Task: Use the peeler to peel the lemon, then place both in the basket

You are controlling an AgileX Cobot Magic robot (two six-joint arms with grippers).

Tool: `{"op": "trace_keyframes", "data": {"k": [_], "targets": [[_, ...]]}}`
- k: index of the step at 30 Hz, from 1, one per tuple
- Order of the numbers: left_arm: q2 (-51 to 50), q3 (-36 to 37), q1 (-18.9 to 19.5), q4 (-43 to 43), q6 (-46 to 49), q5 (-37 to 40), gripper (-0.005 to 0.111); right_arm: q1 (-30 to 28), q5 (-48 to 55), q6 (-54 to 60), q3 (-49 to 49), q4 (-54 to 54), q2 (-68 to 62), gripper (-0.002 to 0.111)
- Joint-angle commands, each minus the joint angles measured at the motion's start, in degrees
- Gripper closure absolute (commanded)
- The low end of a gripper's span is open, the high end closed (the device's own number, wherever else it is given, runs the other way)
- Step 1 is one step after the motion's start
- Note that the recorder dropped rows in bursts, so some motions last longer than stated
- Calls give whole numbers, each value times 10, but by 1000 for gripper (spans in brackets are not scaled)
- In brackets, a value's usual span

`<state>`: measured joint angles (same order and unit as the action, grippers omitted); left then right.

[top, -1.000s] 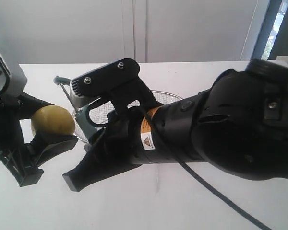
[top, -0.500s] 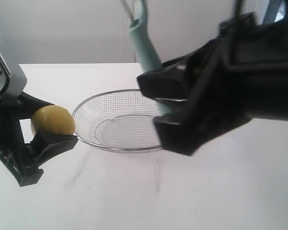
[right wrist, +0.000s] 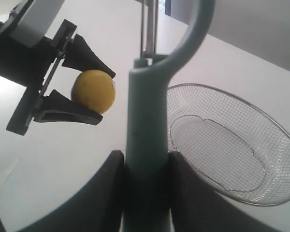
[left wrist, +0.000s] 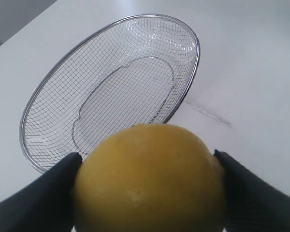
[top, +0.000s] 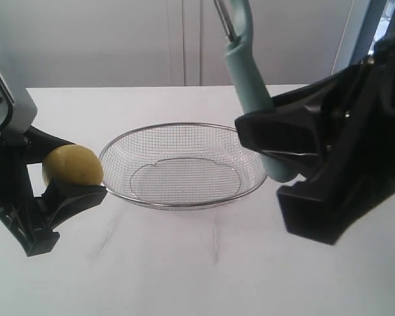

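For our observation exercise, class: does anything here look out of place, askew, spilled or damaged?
Nothing stands out. The silver wire-mesh basket sits level and empty, the round yellow lemon is clamped in the left gripper, and the teal-handled peeler is held head-up in the right gripper.

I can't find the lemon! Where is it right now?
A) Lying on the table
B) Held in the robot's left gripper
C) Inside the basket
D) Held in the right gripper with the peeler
B: the lemon is clamped between the jaws of the left gripper, outside the basket.
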<state>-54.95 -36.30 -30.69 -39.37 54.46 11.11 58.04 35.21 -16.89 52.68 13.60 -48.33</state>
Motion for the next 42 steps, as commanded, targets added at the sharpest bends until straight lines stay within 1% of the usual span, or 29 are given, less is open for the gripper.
{"op": "trace_keyframes", "data": {"k": [1,10,13,20,23,31,42], "targets": [[2,3,-4,-13,-6,0,107,2,-24,0,-2,5,-33,108],[2,3,-4,-13,-6,0,107,2,-60,-18,-2,40,-124,108],[2,3,-4,-13,-6,0,107,2,-69,-54,-2,86,-155,108],[2,3,-4,-13,-6,1,107,2,-71,-221,-2,262,-238,108],[3,3,-4,-13,-6,1,107,2,-82,-257,-2,297,-271,108],[3,3,-4,-13,-5,0,107,2,-176,-273,-2,290,-334,108],[3,3,-4,-13,-5,-6,107,2,-182,-273,-2,262,-375,108]]}}
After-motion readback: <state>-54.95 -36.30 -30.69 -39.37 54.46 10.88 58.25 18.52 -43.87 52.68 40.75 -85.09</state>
